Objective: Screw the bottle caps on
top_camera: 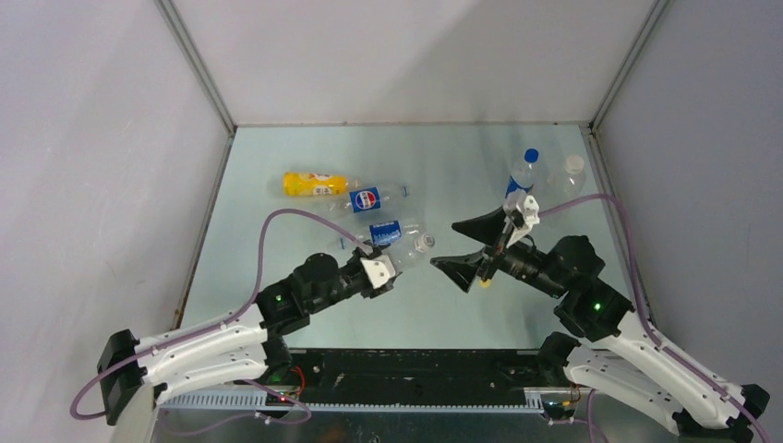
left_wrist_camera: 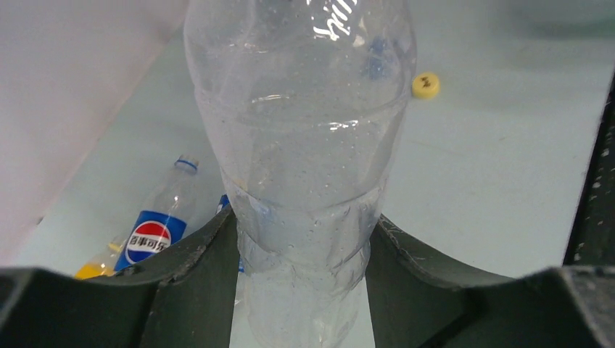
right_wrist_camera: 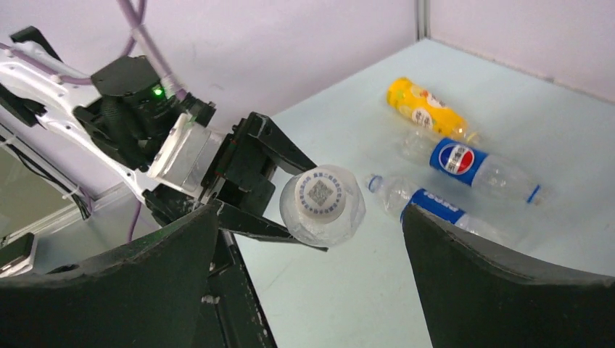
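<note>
My left gripper (left_wrist_camera: 301,235) is shut on an unlabelled clear bottle (left_wrist_camera: 301,145) and holds it above the table, neck pointing at the right arm. A white cap (right_wrist_camera: 321,193) with a printed code sits on its neck; it also shows in the top view (top_camera: 425,243). My right gripper (top_camera: 444,245) is open and empty, its jaws wide just short of that cap, and the right wrist view (right_wrist_camera: 312,290) shows the same. A yellow cap (left_wrist_camera: 426,85) lies on the table below the right gripper (top_camera: 484,282).
A yellow-orange bottle (top_camera: 312,184) and two blue-labelled bottles (top_camera: 369,198) (top_camera: 388,231) lie behind the left gripper. Two clear bottles stand at the back right, one with a blue cap (top_camera: 524,173), one with a white cap (top_camera: 573,175). Walls enclose the table.
</note>
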You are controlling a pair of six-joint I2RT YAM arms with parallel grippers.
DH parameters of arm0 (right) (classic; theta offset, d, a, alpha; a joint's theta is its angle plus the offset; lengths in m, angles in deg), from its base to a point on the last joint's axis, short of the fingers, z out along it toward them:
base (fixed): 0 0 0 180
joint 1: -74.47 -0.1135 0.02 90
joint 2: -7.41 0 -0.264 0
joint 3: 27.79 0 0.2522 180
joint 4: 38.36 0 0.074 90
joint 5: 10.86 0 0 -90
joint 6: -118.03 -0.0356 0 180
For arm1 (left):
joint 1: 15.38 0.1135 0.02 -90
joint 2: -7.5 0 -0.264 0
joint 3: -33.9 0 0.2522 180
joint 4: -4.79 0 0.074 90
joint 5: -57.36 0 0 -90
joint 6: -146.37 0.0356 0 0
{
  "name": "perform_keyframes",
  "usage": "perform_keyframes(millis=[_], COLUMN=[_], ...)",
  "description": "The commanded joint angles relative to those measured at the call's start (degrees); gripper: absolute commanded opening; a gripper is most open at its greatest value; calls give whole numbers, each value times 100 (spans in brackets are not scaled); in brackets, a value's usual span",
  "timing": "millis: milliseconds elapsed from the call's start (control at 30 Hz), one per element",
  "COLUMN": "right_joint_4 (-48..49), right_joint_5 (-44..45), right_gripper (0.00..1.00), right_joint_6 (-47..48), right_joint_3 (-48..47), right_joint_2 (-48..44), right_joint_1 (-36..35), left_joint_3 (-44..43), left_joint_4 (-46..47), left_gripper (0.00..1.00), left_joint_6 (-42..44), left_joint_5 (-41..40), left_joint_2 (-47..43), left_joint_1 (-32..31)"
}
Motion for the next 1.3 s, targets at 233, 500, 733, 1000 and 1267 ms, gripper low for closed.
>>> perform_keyframes(millis=[233,500,733,1000,1267], right_joint_4=[1230,1331,1394,996,487], right_joint_5=[61,218,428,627,1440], right_gripper=[97,86,67,6,0], right_joint_6=[45,-130,-62,239,816], right_joint_3=[355,271,254,-11,-383], right_joint_2=[-192,339,596,656,656], right_joint_1=[1,-158,-234,-251,-219], left_joint_3=[-106,-193,-203,-192,-29], left_joint_4=[999,1150,1190,1214,1272], left_gripper=[0,0,0,9,98], left_joint_6=[-682,-746,-815,-853,-879], left_joint_5=[908,1025,1030,986,702], left_joint_2=[168,289,286,304,100], left_joint_1=[93,93,93,134,314])
